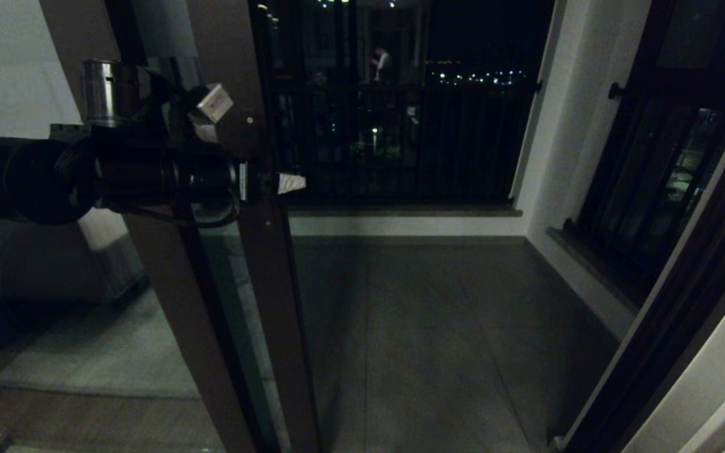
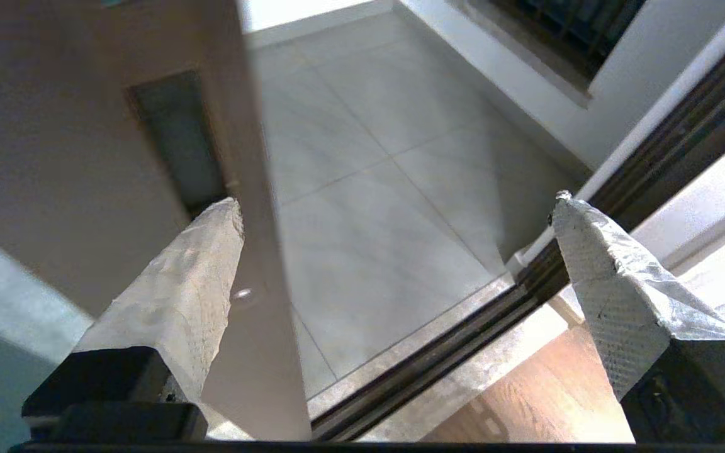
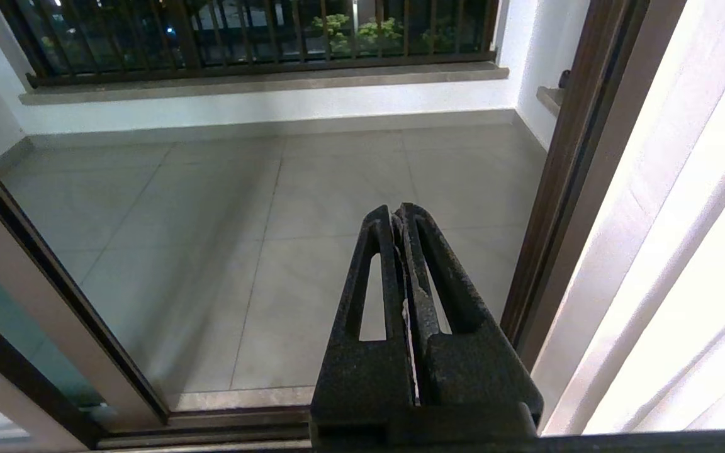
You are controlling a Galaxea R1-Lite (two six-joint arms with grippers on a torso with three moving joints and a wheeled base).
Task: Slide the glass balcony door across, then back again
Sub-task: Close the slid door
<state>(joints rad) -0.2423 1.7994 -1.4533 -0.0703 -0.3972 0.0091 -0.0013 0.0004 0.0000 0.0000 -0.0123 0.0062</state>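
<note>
Glass balcony door [image 1: 255,302] stood at the left of the doorway, its dark brown stile running floor to top of the head view, with the opening to the tiled balcony floor [image 1: 438,340] clear to its right. Door looked slid most of the way across, stacked against a second brown frame [image 1: 161,302] just left of it.

Left gripper [image 1: 287,183] was raised to mid-height at the stile's edge, arm reaching in horizontally from the left. Jaws were spread wide, holding nothing. In the left wrist view one padded finger [image 2: 180,296] lay against the stile face just below the recessed pull slot [image 2: 177,141], the other finger [image 2: 614,296] hung free over the open gap. Likely reason for that pose: one finger braced on the door edge lets the arm push the panel sideways without needing a pinch. Whether the fingertip was actually hooked into the slot could not be told.

Right gripper [image 3: 397,217] was parked low, pointing out at the balcony floor near the right door jamb [image 3: 564,170], jaws clenched together on nothing, apparently kept out of the door's travel path.

Floor track [image 2: 438,362] ran along the threshold. Judged step: mid-slide or about to reverse the door toward the right jamb.
</note>
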